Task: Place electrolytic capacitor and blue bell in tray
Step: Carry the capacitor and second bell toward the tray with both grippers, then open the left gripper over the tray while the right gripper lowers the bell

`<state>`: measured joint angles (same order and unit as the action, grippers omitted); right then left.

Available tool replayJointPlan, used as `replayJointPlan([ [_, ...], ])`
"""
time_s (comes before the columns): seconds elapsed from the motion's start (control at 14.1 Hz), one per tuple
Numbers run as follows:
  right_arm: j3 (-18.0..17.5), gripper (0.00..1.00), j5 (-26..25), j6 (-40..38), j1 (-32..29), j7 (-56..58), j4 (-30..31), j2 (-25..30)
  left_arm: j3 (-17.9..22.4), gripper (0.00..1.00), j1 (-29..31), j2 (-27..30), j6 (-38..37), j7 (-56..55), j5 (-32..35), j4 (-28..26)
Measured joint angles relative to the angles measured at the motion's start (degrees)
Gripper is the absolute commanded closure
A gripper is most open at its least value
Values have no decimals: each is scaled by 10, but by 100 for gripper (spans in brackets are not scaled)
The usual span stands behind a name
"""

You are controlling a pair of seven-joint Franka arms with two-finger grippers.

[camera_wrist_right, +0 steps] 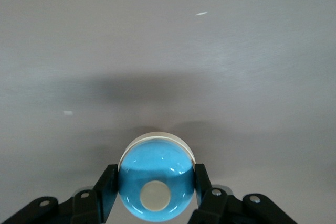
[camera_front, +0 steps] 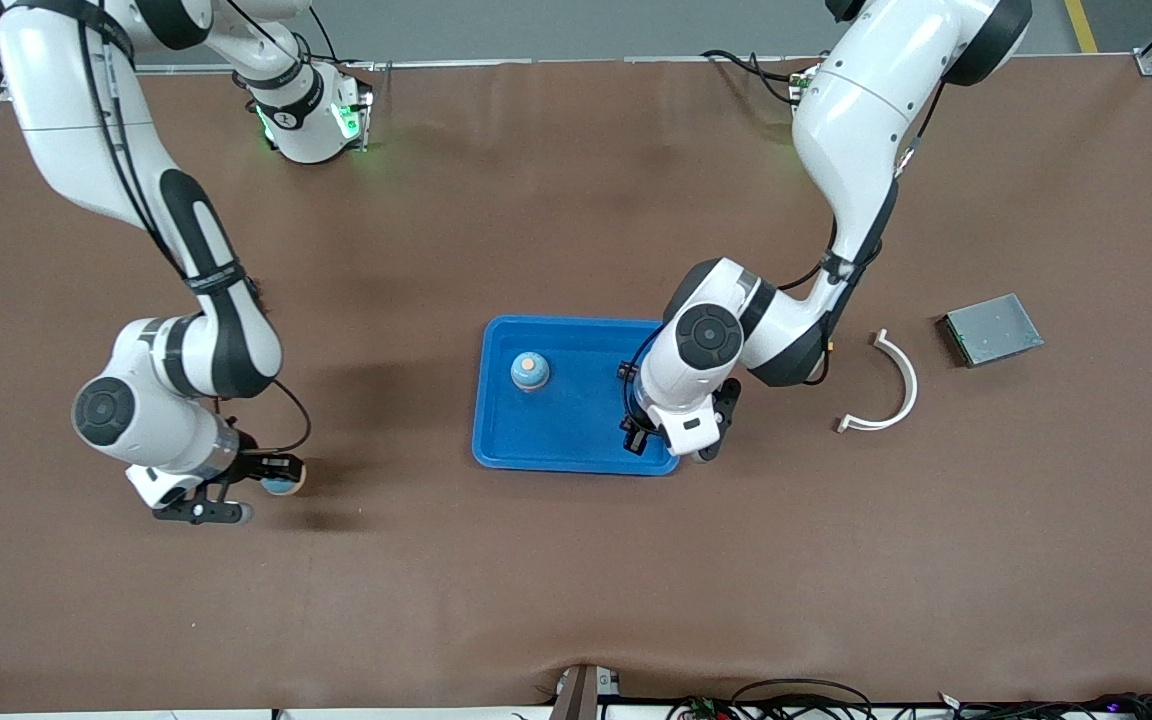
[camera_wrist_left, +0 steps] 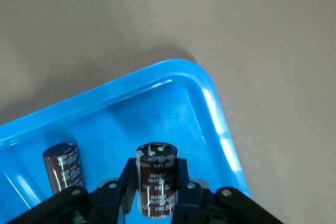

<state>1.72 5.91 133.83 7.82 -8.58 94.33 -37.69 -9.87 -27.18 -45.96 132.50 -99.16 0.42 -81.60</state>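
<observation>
A: What sits nearest the front camera?
B: The right gripper (camera_front: 254, 490), its fingers clamped on a blue bell (camera_wrist_right: 156, 184), over the brown desk (camera_front: 576, 560), well apart from the tray (camera_front: 556, 440) toward the right arm's end.

A: And at the tray?
B: The left gripper (camera_wrist_left: 156, 203) hangs over its corner, fingers clamped on an electrolytic capacitor (camera_wrist_left: 156, 179). A second capacitor (camera_wrist_left: 63, 165) lies inside, and another bell (camera_front: 529, 371) stands in the tray too.

A: Elsewhere?
B: A white curved piece (camera_front: 888, 385) and a grey box (camera_front: 992, 329), toward the left arm's end.
</observation>
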Motion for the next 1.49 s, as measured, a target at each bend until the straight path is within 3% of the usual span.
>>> replayJointPlan([
  [0.64,0,100,0,-97,141,-292,-73,1,0,100,-13,-16,-2,1,3,-1],
  [0.71,0,100,0,-100,152,-318,-79,1,0,45,-14,-18,-5,1,3,-1],
  [0.78,0,100,0,-101,162,-343,-81,1,1,9,-15,-20,-10,1,3,-2],
  [0.85,1,100,0,-101,173,-367,-82,1,1,0,-15,-21,-15,1,3,-2],
  [1.2,1,100,-4,-100,222,-476,-82,0,14,0,-10,-13,-31,1,3,10],
  [1.49,2,100,-20,-74,248,-539,-81,-11,30,0,15,65,-117,33,36,26],
])
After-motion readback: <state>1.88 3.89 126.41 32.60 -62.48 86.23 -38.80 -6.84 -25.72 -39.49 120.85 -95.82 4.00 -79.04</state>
